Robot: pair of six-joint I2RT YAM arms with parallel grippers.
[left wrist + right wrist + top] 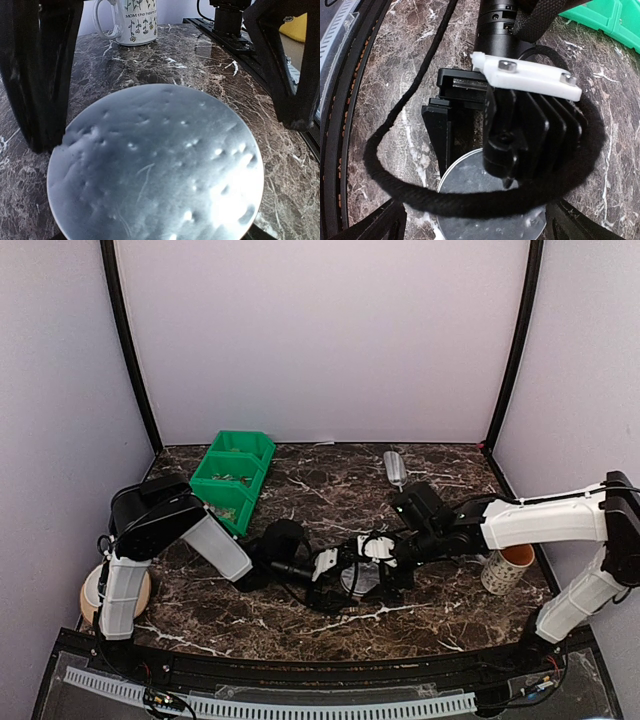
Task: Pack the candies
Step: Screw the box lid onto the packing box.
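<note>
Table: a dark brown, white-veined marble table (330,490) carried everything.
Bin: a green plastic bin with compartments (246,444) stood at ten o'clock, well apart from both grippers.
Mug: a white ceramic mug printed with flowers (505,570) stood at four o'clock, beside the right arm.
Tub: a small clear round tub (352,582) sat near the centre, toward six o'clock, with its silvery dimpled lid (155,170) on.
Left gripper: the left gripper (170,134) straddled the lid. Its nine o'clock finger met the rim and the three o'clock finger looked just off it. Whether the jaws squeezed the tub could not be told.
Right gripper: the right gripper (479,220) hovered above the lid, jaws spread wide and holding nothing.
Cable: a black braided cable (385,170) looped across the lid, between the right gripper and the tub.
Candies: the candies (232,478) showed as tiny specks in the bin's middle compartment.
Risk: a descent by the right gripper would likely snag the cable. A loose left hold could let the tub slide or tip when the lid was pulled.
</note>
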